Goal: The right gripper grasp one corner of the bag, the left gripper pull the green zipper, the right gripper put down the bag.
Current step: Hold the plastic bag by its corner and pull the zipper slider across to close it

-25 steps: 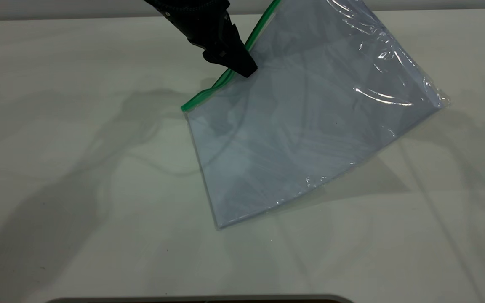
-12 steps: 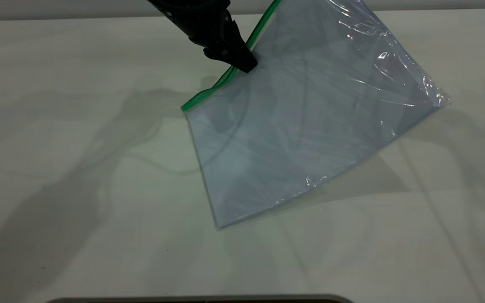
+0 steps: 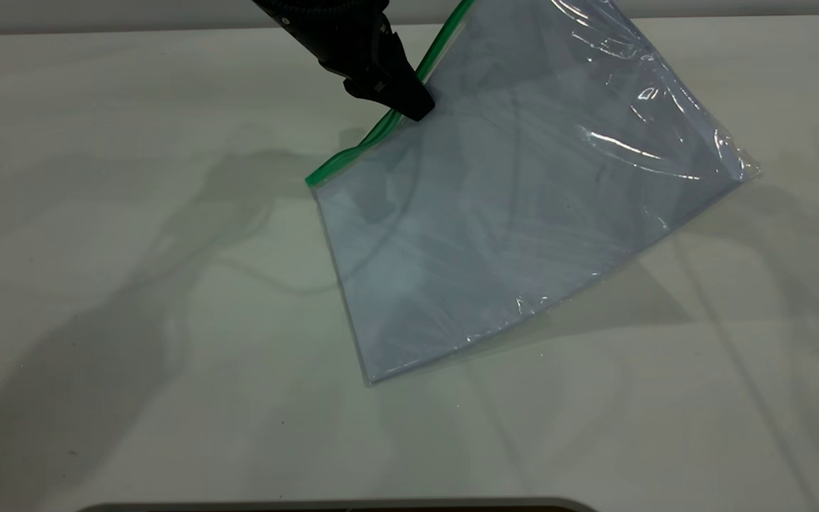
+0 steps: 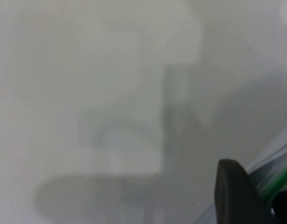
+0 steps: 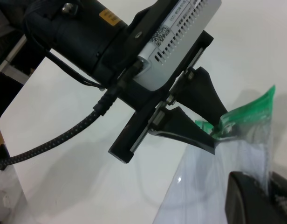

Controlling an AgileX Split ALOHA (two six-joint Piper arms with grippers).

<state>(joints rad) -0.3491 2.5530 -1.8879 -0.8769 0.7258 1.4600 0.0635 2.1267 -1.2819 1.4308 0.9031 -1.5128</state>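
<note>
Left hand (image 3: 416, 110) slightly higher; slider (image 5: 226, 126) pinched.

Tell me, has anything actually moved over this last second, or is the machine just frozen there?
Barely. The left gripper, pinched on the green zipper, has crept slightly up along the green strip, away from the bag's low corner. The bag hangs tilted as before, its bottom corner on the table; only the glints on the plastic shifted. The right gripper is out of the exterior view throughout.

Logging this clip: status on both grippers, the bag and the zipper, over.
Left gripper shut on green zipper. Right gripper holds bag by its raised edge, lower corner on table. Nothing in the way.
</note>
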